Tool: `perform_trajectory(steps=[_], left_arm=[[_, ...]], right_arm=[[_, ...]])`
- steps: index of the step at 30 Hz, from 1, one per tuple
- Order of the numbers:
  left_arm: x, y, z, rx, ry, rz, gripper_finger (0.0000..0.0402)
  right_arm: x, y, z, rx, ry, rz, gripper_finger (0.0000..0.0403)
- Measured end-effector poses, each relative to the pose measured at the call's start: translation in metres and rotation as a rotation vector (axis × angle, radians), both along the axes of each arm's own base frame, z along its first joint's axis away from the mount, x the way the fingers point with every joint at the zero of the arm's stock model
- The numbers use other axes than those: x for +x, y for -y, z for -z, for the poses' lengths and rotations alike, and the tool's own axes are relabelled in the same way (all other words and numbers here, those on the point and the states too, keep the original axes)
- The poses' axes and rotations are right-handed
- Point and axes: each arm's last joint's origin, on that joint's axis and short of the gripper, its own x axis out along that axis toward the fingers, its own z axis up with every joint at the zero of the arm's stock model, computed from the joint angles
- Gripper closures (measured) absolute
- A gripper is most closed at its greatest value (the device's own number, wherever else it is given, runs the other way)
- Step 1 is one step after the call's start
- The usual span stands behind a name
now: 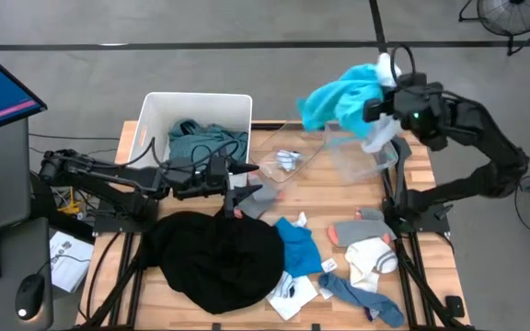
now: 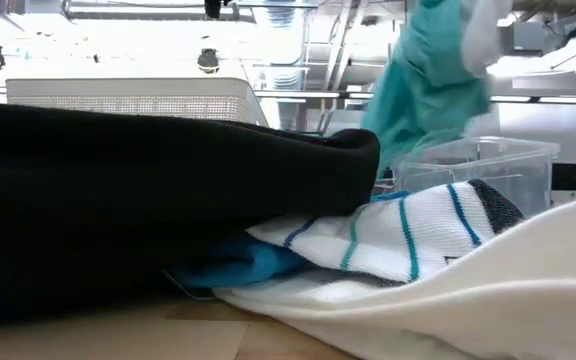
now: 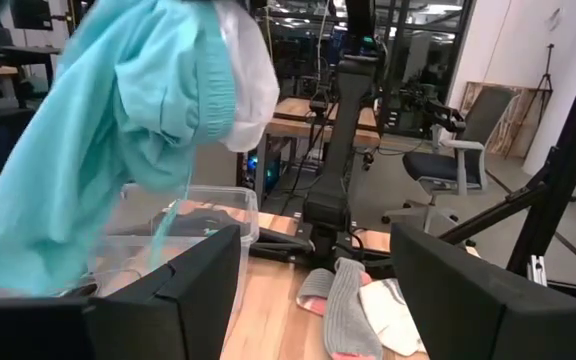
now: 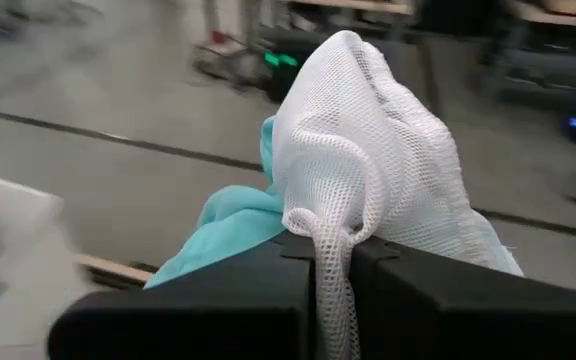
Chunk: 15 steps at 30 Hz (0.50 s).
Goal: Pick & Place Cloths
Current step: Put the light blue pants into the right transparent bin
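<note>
you're looking at a wooden table (image 1: 339,193) on a grey floor, with a white plastic bin (image 1: 194,102) at its far left side and a clear plastic bin (image 1: 362,161) to the right of it. a teal-green shirt (image 1: 208,140) lies inside the white bin.

your right gripper (image 1: 386,103) is raised above the clear bin, fingers pressed together on a bright cyan shirt (image 1: 339,99) bunched with a white mesh piece (image 4: 368,150); the mesh strand runs down between the two dark fingers in the right wrist view, and the cyan cloth hangs over the clear bin.

your left gripper (image 1: 251,180) is raised near the table's middle, just in front of the white bin, fingers spread and holding nothing.

the large black garment (image 1: 214,257) is heaped at the near left of the table. beside it lie a small blue piece (image 1: 297,244), white socks (image 1: 371,257) and a grey sock (image 1: 362,225).
</note>
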Motion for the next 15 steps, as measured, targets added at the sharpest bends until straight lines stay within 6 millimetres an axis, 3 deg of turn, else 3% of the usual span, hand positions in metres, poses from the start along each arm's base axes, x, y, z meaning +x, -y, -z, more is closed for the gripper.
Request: perform_trajectory(steps=[6, 15], left_arm=[[0.000, 0.000, 0.000, 0.000, -0.001, 0.000, 0.0161], [0.000, 0.000, 0.001, 0.010, -0.008, 0.000, 0.0161]], right_arm=[[0.000, 0.014, 0.020, 0.131, -0.155, 0.081, 0.0398], [0.046, 0.006, 0.052, 0.349, -0.246, -0.212, 0.0398]])
